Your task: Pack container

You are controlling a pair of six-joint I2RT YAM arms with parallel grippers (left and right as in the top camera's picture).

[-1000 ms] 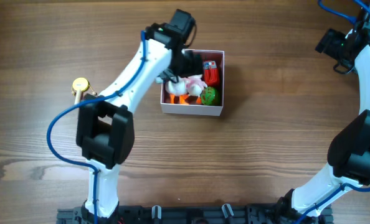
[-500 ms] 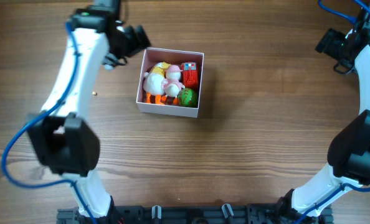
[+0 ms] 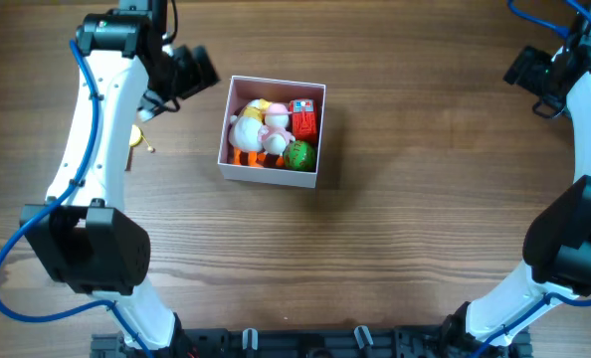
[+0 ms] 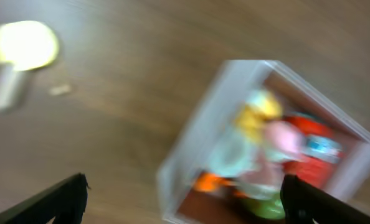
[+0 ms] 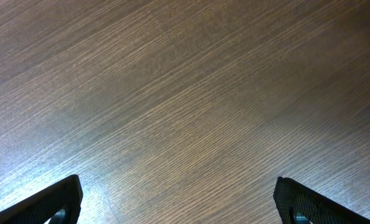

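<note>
Swung clear of the container, the left arm now sits at upper left, and the container has slid leftward.

At far left a yellow toy [image 3: 134, 136] lies on the table, half hidden beside the left arm and not yet packed. The left gripper [image 3: 191, 72] hangs above it with jaws spread wide and nothing between them. Its wrist view is smeared, which suggests a fast swing, so a careless descent could knock the toy away or clip the container [image 3: 271, 172]. The container stands left of centre, heaped with toys [image 3: 276, 129]. It looks light enough to skid if nudged, and pressing one more toy in could tip the pile over the low wall. At the right edge the right gripper [image 3: 527, 70] is also wide open over bare wood, too far off to steady anything.
</note>
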